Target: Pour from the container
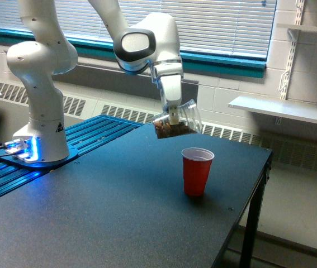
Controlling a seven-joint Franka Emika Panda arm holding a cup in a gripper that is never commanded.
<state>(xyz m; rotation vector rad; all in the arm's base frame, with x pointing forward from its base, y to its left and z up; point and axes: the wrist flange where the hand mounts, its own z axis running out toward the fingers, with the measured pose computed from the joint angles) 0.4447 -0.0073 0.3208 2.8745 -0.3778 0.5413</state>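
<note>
- The room first: a pale block wall with a long window (214,22) behind white blinds, a teal sill under it, and a run of heater vents (147,117) low along the wall. A white shelf (281,109) juts out on the exterior view's right.
- The table (91,212) is wide, dark and matte, with a black leg showing at its far right corner. On its left side lies a ribbed blue plate lit by a blue glow.
- The robot arm (41,84) is white and stands on that blue plate (its base sits well to the left of the cups), then reaches up and over toward the middle of the table.
- A red cup (197,171) stands upright on the table, mouth open, towards the right edge.
- The gripper (173,116) points nearly sideways and is clamped on the container (176,124), pinching it near the rim.
- The container is a small clear plastic cup, tilted over with its mouth facing the exterior view's right. Dark brown bits lie heaped in its lower side.
- It hangs in the air above the table, up and to the left of the red cup, not touching it.
</note>
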